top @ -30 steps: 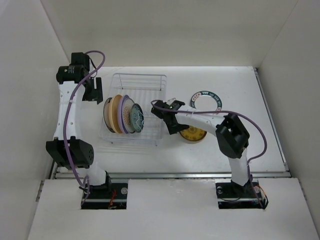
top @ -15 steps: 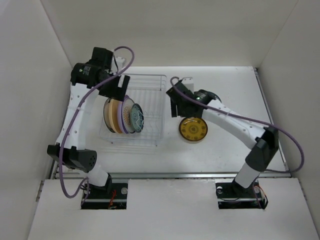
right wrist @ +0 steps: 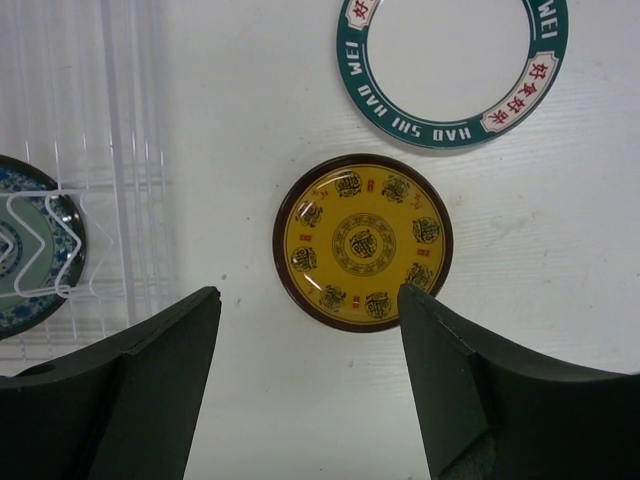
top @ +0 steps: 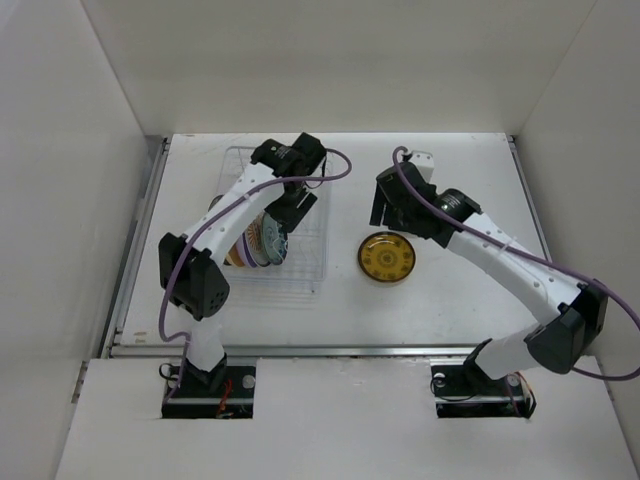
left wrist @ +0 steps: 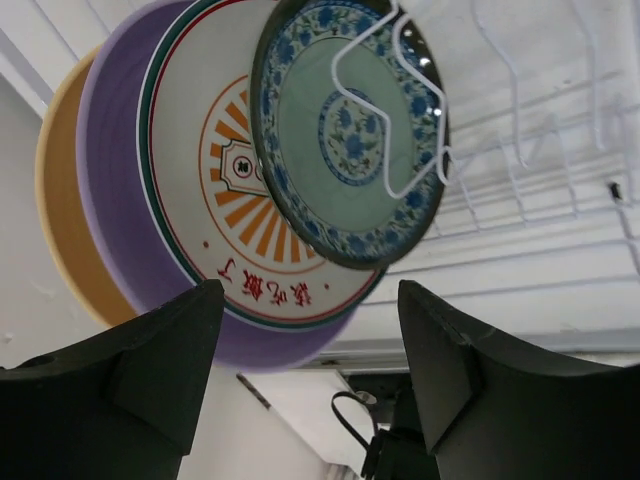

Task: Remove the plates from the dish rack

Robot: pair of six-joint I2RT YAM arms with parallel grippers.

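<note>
Left gripper (left wrist: 307, 300) spread, plates (left wrist: 250, 190) upright in dish rack (left wrist: 520, 150)

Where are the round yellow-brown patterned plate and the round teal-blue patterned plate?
Yellow-brown patterned plate (right wrist: 363, 242): right wrist view, its centre.
Teal-blue patterned plate (left wrist: 310, 140): left wrist view, pale green well.

In the white wire rack (left wrist: 530, 190), the front plate (left wrist: 345, 135) is showing pale green with blue flowers, the second plate (left wrist: 225, 215) white with an orange sunburst and red characters. The lavender plate (left wrist: 110, 200) and tan plate (left wrist: 55, 200) are showing plain. On the white table (right wrist: 250, 120), the yellow plate (right wrist: 363, 241) is showing brown medallions, the green-rimmed plate (right wrist: 440, 135) white lettering.
</note>
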